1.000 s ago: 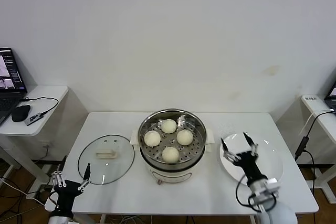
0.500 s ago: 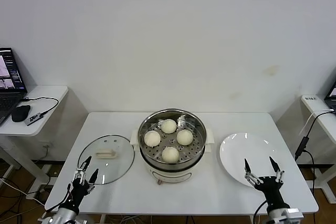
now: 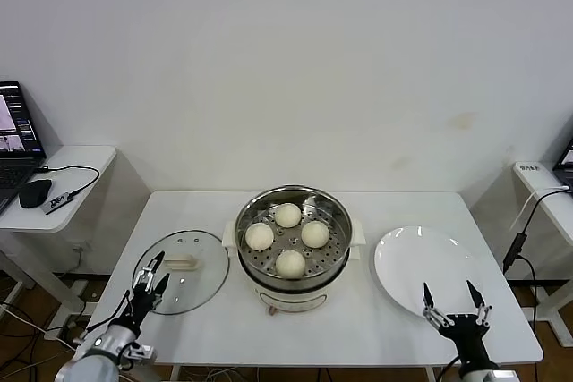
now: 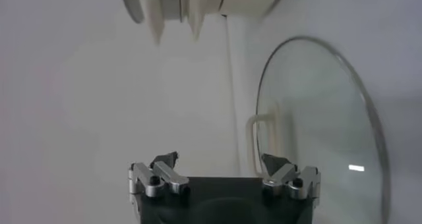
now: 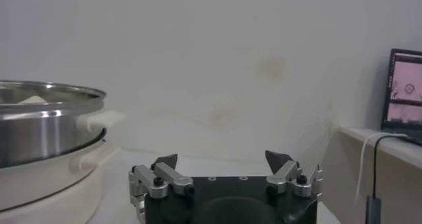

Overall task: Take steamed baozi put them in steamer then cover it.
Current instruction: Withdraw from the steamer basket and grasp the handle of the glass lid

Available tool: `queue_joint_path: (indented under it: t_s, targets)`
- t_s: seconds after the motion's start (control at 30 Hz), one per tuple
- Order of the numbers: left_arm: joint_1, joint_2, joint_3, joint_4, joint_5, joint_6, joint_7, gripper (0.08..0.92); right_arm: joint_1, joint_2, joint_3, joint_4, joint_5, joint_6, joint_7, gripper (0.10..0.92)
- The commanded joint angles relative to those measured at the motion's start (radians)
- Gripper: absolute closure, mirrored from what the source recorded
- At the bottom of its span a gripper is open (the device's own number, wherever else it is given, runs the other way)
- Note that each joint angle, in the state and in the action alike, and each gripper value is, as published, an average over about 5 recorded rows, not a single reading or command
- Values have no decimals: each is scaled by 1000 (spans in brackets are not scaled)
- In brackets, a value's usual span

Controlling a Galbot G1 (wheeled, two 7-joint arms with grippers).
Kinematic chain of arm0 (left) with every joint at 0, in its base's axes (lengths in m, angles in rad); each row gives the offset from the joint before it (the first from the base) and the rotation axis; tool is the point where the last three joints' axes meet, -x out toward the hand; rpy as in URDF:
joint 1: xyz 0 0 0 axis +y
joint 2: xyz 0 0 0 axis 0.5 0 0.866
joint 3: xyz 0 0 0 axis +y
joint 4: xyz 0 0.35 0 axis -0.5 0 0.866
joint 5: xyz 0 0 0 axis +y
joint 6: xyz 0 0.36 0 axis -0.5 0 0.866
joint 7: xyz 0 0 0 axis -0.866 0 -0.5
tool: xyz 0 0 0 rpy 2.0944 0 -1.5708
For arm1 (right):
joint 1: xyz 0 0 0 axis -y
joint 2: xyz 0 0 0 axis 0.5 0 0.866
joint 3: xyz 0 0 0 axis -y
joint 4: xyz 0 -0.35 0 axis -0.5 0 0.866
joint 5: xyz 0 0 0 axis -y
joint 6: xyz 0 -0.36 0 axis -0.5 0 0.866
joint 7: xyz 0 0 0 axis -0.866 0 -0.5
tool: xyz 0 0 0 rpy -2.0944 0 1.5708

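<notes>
Head view shows all four steamed baozi (image 3: 288, 238) already in the steamer (image 3: 293, 285) at table centre. My left pincer (image 3: 150, 275) hangs open over the cover (image 3: 182, 272) near the left edge, to lift it; my right pincer (image 3: 454, 298) waits open by the front right corner.

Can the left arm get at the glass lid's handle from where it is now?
Probably yes: the left gripper hangs open at the near edge of the glass lid, and nothing lies between it and the cream handle.

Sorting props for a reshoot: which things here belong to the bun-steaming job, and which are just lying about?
Job: four buns in the steamer; glass lid on the table; white plate; left gripper; right gripper.

Lying about: laptop, mouse.
</notes>
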Motion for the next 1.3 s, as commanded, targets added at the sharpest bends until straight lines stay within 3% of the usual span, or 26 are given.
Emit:
queue_joint_path:
  t_s: [0.03, 1.17, 1.3]
  targets:
    - [-155, 10, 47, 145, 29, -8, 13, 177, -20, 26, 13, 10, -15, 3, 0, 203]
    - [-293, -24, 103, 297, 9, -12, 1, 177, -19, 43, -7, -34, -42, 15, -1, 203]
    - [-292, -22, 103, 297, 0, -12, 4, 235, -19, 45, -13, -36, -48, 16, -1, 203]
